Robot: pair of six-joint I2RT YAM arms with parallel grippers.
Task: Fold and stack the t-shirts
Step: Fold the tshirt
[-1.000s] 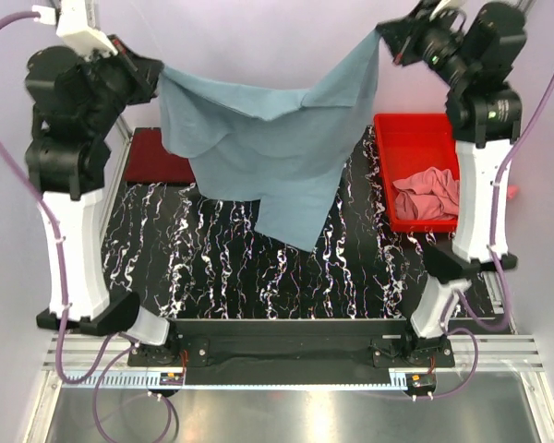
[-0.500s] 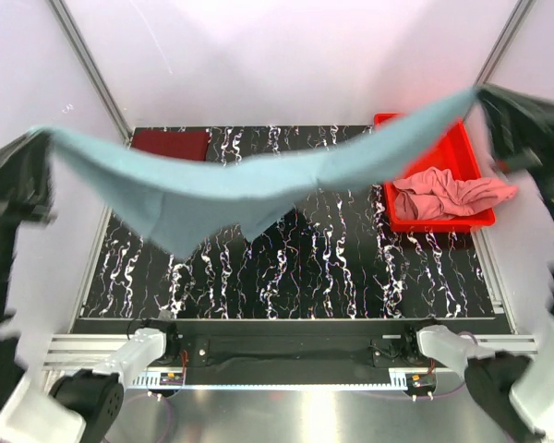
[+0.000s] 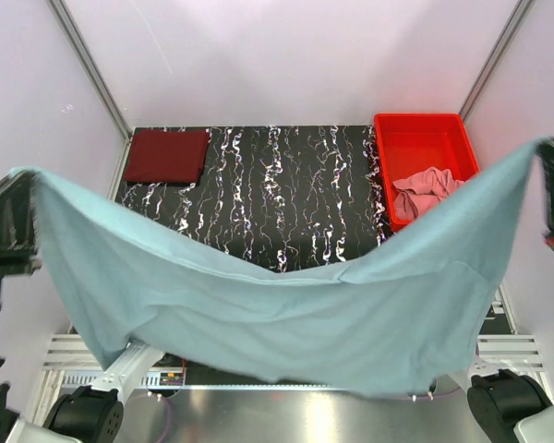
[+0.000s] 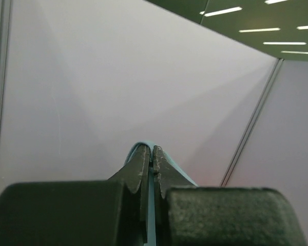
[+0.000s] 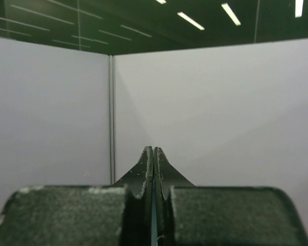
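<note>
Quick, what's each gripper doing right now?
Left gripper: closed, pinching one end of the soft grey-blue cloth t-shirt.
Right gripper: closed, holding the same t-shirt's other end.

wrist views: only a thin cloth edge was seen between the pressed-together fingers of the left gripper (image 4: 152, 159) and right gripper (image 5: 153, 156) | top view: both grippers were cut off at the side edges | the near part of the table (image 3: 286, 185) and the near edge of the pink shirt (image 3: 415, 189) were hidden behind the grey-blue shirt (image 3: 286, 318)
</note>
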